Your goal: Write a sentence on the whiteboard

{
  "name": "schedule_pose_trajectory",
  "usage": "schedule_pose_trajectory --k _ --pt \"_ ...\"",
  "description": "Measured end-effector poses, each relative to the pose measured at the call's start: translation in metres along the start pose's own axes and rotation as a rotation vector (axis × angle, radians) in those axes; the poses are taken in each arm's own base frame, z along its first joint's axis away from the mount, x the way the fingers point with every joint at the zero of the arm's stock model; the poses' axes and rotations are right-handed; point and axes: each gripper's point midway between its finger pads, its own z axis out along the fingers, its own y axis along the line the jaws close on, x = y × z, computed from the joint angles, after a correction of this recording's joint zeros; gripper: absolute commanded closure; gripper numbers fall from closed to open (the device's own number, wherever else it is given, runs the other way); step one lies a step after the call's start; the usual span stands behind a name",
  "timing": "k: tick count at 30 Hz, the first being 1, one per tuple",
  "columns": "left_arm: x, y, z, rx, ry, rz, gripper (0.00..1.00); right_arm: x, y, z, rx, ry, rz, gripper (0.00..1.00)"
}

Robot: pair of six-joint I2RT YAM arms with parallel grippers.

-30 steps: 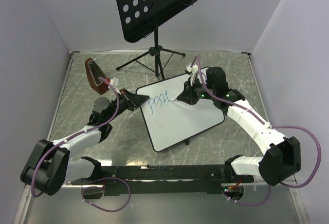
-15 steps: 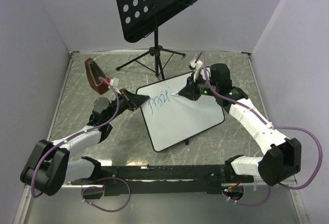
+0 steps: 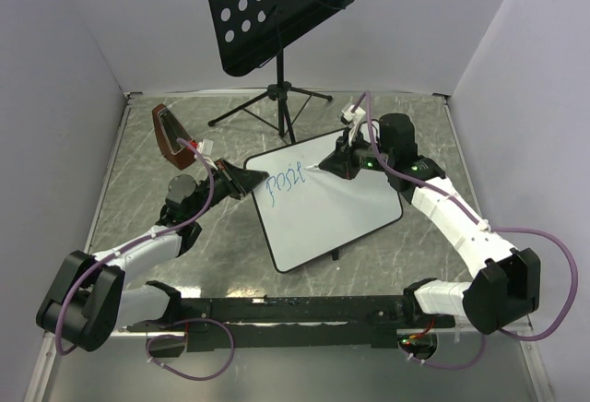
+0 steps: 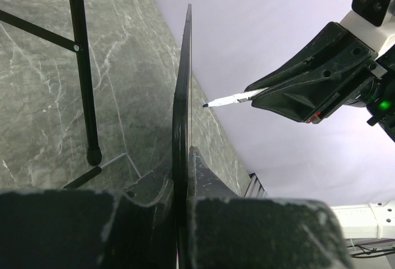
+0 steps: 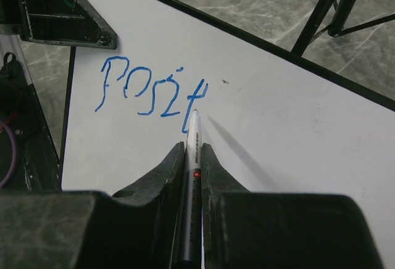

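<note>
Left fingers are clamped on the whiteboard edge; right fingers are clamped on a marker, tip at the last letter of the blue writing.

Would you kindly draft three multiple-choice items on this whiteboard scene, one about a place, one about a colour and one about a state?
1. Where does the left end effector meet the whiteboard?
A. at the edge beside the first written letter
B. at the edge nearest the arm bases
C. nowhere

2. What colour is the writing?
A. red
B. black
C. blue

3. What state is the right end effector in?
A. open and empty
B. shut on the marker
C. shut on the board's rim

Answers:
1 A: the top view shows it clamped on the edge next to the "P".
2 C: the strokes are blue in the right wrist view.
3 B: its fingers close on the marker's barrel.
</note>
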Motion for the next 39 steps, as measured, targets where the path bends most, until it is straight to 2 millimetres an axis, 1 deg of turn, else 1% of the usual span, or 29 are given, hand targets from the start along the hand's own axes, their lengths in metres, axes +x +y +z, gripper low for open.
schedule_pose_trajectory --k 15,39 --pt "-0.0002 -0.0003 0.0000 0.001 -0.001 0.000 0.99 0.0038 0.0023 0.0005 -0.023 0.003 -0.012 1.00" --pt "-0.0003 -0.0005 0.0000 0.002 -0.001 0.001 0.99 0.0036 0.0049 0.0006 -0.041 0.001 -0.027 1.00"
